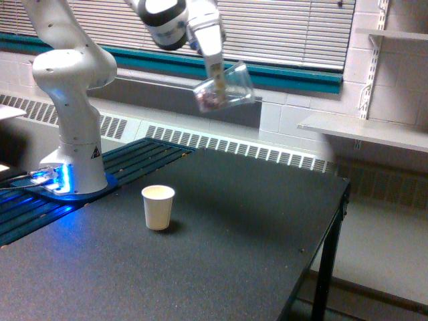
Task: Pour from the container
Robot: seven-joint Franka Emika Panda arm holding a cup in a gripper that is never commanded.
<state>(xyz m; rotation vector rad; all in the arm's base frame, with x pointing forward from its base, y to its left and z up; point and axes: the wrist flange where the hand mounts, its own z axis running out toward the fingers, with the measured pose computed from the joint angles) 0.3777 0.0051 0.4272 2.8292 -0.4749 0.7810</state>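
Look high in the frame and you'll find the container (pixel 224 88), a clear plastic cup, hanging in the air well above the table (pixel 221 227). It is tilted steeply, its mouth toward 2 o'clock and its base toward 8 o'clock, and small reddish-pink pieces are gathered at the low end. Your gripper (pixel 217 79) comes down on it from 11 o'clock, fingers closed on the cup's wall, so the cup is firmly held.

From the container, the white paper cup (pixel 158 207) sits at about 7 o'clock, standing upright on the dark tabletop, well apart from the container and below it. Nothing can be seen falling between the two.

The arm's white base (pixel 73 134) stands at 9 o'clock from the paper cup, on a mount glowing blue. You can make out a small triangular warning sticker (pixel 95 152) on the base; its marking is too small to read. No other writing or brand can be read anywhere.
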